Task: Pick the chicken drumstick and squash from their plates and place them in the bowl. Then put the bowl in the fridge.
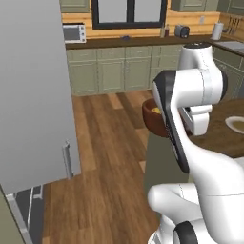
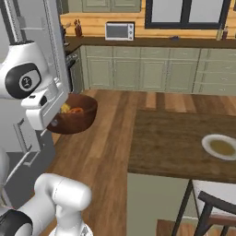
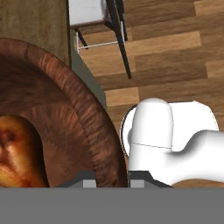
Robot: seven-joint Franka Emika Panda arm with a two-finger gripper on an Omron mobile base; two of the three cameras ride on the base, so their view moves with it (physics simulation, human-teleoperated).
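Observation:
The dark reddish-brown bowl [image 2: 76, 117] hangs in the air over the wooden floor, between the table and the fridge [image 1: 33, 95]. My gripper [image 3: 111, 183] is shut on its thick rim, one finger inside the wall and one outside. Inside the bowl lie the yellow squash [image 2: 65, 109] and the orange-brown chicken drumstick [image 2: 77, 110]. In the hand view the glossy drumstick [image 3: 17, 153] sits at the lower left of the bowl [image 3: 87, 127]. From the left base view my forearm hides most of the bowl [image 1: 151, 121], and the squash [image 1: 156, 110] peeks out. A whitish plate [image 2: 222, 146] rests on the table.
The wooden table [image 2: 175, 143] stands to the right with a dark-framed chair [image 2: 212, 203] at its near side. The fridge's grey door [image 2: 51, 50] rises on the left. Green cabinets [image 1: 114, 71] and a microwave [image 2: 119, 31] line the back wall.

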